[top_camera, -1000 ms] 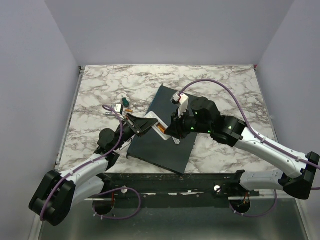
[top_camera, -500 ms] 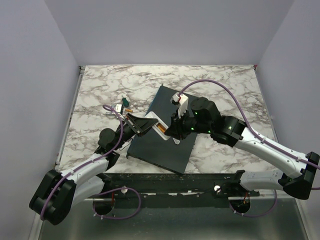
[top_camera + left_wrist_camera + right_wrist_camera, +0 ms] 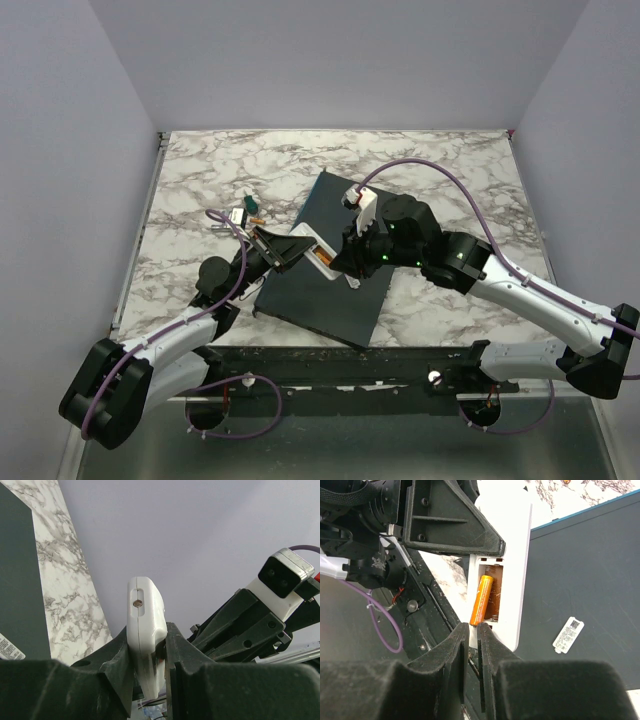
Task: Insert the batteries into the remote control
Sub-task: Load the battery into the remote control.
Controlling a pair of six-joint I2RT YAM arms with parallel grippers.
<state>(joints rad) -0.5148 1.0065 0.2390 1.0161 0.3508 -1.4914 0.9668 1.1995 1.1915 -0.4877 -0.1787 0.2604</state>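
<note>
- Marbled white-and-grey table filled the floor of a booth with plain pale lilac walls.
- At the middle of the table lay a large dark grey slab, set at a slant with one corner toward the far edge.
- Both arms reached in over the slab. The left arm came from the near left corner and the right arm from the near right, with a purple cable looping above it.
- The left gripper had its jaws clamped on the remote control (the small white one), pinching it between them. It held the remote above the slab's left edge, with one end jutting past the fingers.
- The right gripper sat just at the remote's other end. Its jaws were drawn nearly together, with only a thin slot between them.
- The remote's back faced the right wrist camera, and its battery bay stood open.
- One orange battery lay along the left side of the bay, and the half beside it showed its brownish floor.
- The battery's near end met the right fingertips. Whether they pinched it or only touched it could not be told.
- The remote's small white battery cover lay on the slab near the remote.
- A few tiny bits sat on the marble left of the slab, too small to name.
</note>
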